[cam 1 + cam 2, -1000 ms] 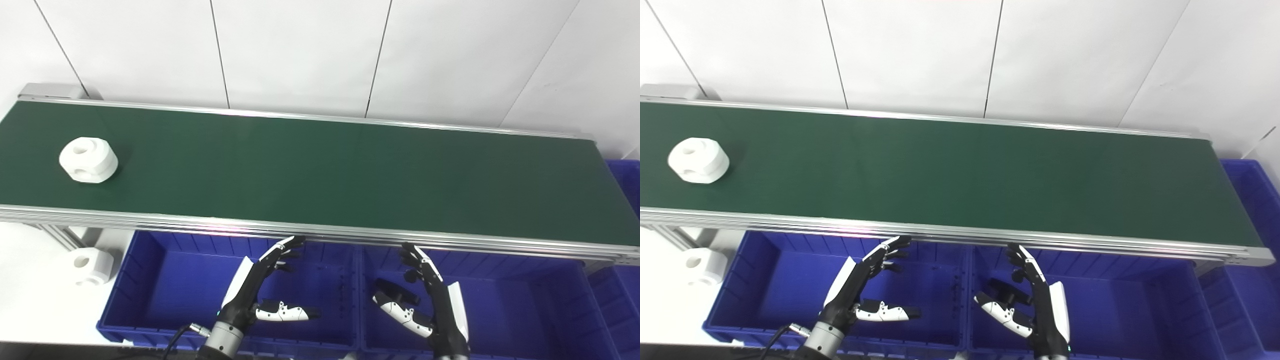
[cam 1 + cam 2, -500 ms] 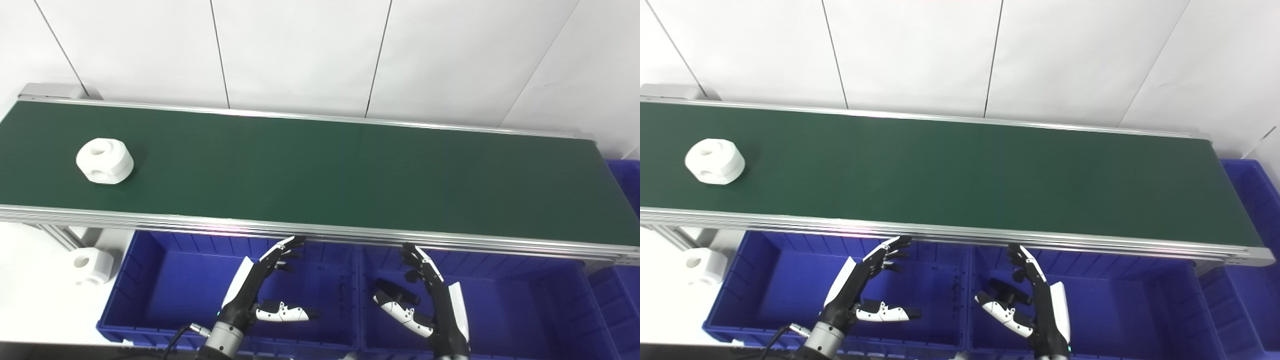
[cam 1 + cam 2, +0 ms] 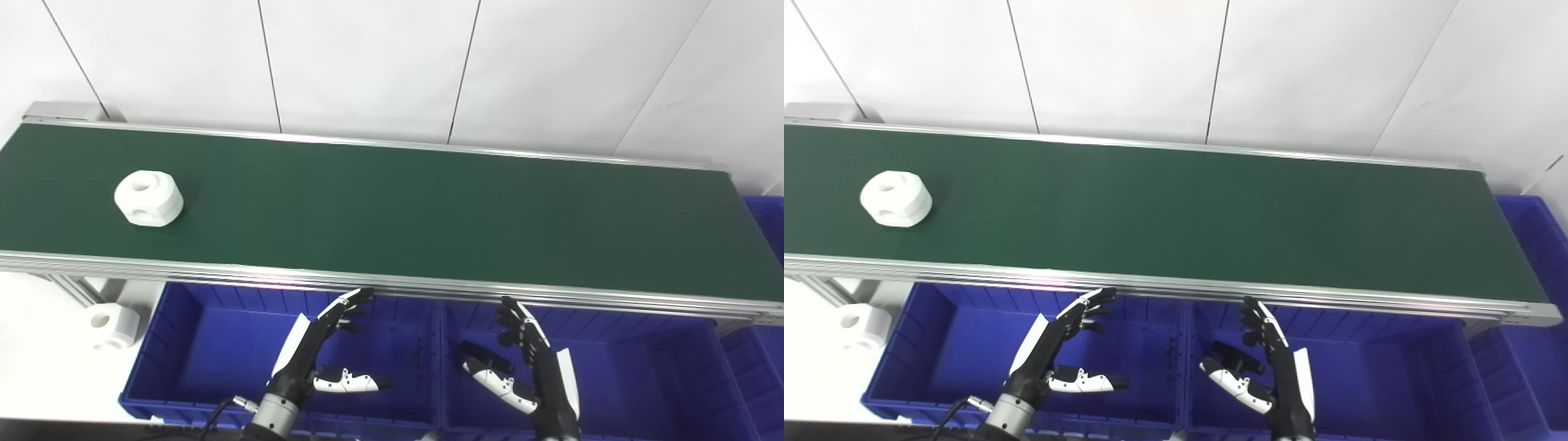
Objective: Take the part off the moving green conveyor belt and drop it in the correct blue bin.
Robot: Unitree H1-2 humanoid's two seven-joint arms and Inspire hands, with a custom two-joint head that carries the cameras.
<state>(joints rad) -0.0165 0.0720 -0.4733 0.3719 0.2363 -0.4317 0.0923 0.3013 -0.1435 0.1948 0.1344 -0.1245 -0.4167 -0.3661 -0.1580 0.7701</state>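
Observation:
A white round part (image 3: 149, 198) with holes lies on the green conveyor belt (image 3: 429, 214) near its left end; it also shows in the right eye view (image 3: 896, 198). My left hand (image 3: 318, 352) is open and empty, held over the left blue bin (image 3: 202, 355) below the belt's front rail. My right hand (image 3: 530, 367) is open and empty over the middle blue bin (image 3: 643, 380). Both hands are far to the right of the part and below the belt.
A second white part (image 3: 110, 324) sits on the white surface left of the bins, beside the conveyor's aluminium leg (image 3: 70, 288). Another blue bin (image 3: 765, 226) stands at the belt's right end. A white panelled wall is behind the belt.
The white part has travelled to the right along the belt. My right hand has shifted slightly to the right. My left hand has stayed still.

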